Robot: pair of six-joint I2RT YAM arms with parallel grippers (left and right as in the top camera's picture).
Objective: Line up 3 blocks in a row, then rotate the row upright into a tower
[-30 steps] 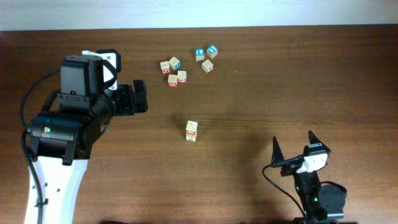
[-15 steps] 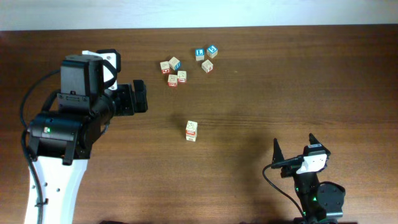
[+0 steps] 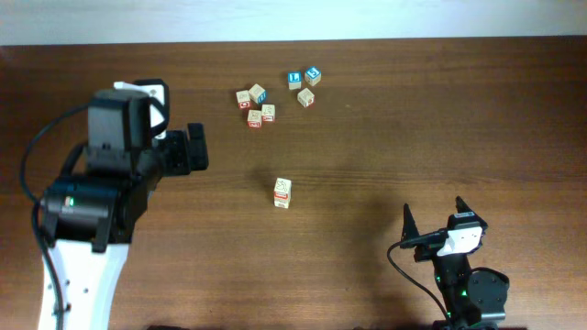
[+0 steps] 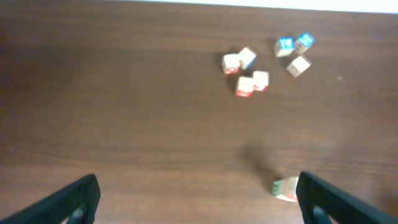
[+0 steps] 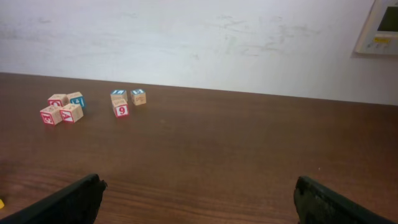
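The blocks (image 3: 282, 192) sit together near the middle of the table (image 3: 385, 137), reading from overhead as one short pale bar. Its long axis runs from the far edge toward the near edge, almost square to both. The end toward the far edge carries greenish print, the end toward the near edge has red trim, and plain beige shows between. Whether the cubes are stacked or laid in a line cannot be told. In the left wrist view the bar is low on the right, partly behind a finger (image 4: 339, 202), with green on its left side.

The left gripper (image 3: 196, 148) hangs over the left part of the table with its jaws spread wide and nothing between them, well apart from the blocks. The right gripper (image 3: 433, 209) is near the near edge on the right, jaws likewise wide and empty.

The other cubes (image 3: 255, 104), some red-trimmed and some blue-faced, lie scattered by the far edge.
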